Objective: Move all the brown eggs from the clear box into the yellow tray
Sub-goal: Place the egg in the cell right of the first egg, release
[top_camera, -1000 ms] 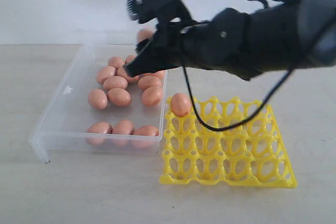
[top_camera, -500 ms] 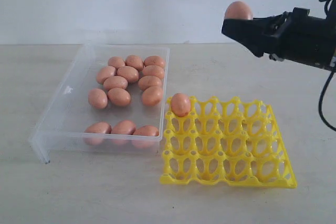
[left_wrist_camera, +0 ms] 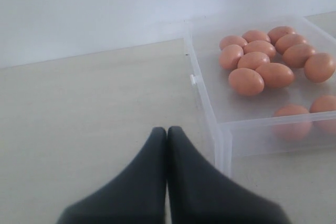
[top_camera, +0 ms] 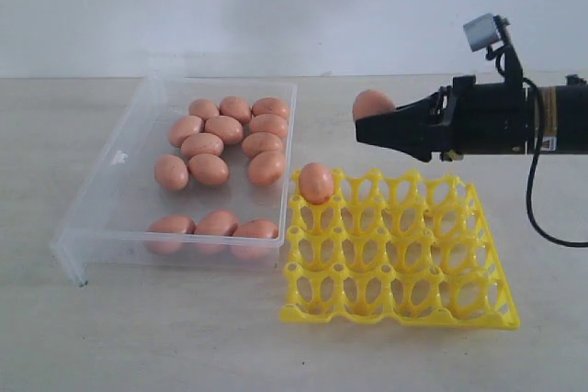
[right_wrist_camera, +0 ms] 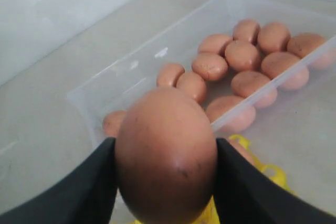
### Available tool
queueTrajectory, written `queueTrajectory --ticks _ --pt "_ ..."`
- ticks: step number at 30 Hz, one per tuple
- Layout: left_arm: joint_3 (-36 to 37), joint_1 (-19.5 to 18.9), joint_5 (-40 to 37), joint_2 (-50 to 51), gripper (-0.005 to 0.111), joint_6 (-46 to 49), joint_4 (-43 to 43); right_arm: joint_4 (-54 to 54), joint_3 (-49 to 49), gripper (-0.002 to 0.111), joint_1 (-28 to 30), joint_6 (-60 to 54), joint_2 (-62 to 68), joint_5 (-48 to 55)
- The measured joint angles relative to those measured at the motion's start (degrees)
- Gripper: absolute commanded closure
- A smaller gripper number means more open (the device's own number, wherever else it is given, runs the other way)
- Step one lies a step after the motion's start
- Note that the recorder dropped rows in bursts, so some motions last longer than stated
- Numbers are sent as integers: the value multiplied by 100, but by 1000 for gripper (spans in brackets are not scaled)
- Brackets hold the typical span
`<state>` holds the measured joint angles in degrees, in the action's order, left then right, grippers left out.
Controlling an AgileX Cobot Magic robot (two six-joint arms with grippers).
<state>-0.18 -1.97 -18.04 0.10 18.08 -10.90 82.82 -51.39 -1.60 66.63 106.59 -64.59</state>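
Above the tray [top_camera: 395, 317], right jaws pinch an egg [top_camera: 370, 103].

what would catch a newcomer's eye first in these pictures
The right gripper holds a brown egg in the air above the yellow tray. A lone egg sits in the tray's corner cup beside the clear box, where fourteen more eggs lie.

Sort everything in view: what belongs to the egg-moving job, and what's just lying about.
Job: brown eggs in the clear box; seated egg in the yellow tray; held egg in the right gripper.
Lying about: nothing loose; only the table and the shut left gripper.
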Motion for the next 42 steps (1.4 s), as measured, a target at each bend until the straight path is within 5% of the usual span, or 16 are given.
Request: queueTrajectory --ticks 10,18,26,36,42 --pt "0 0 0 0 111 0 0 -86 -46 109 -21 -475 936 123" --pt "0 0 0 0 111 0 0 -1093 -59 109 -1004 -2133 965 1753" --pt "0 0 0 0 111 0 0 -1482 -59 108 -1031 -2311 965 2012" --pt "0 0 0 0 111 0 0 -1866 -59 60 -1031 -2792 965 2012" --pt "0 0 0 0 111 0 0 -1875 -59 51 -1031 -2813 965 2058"
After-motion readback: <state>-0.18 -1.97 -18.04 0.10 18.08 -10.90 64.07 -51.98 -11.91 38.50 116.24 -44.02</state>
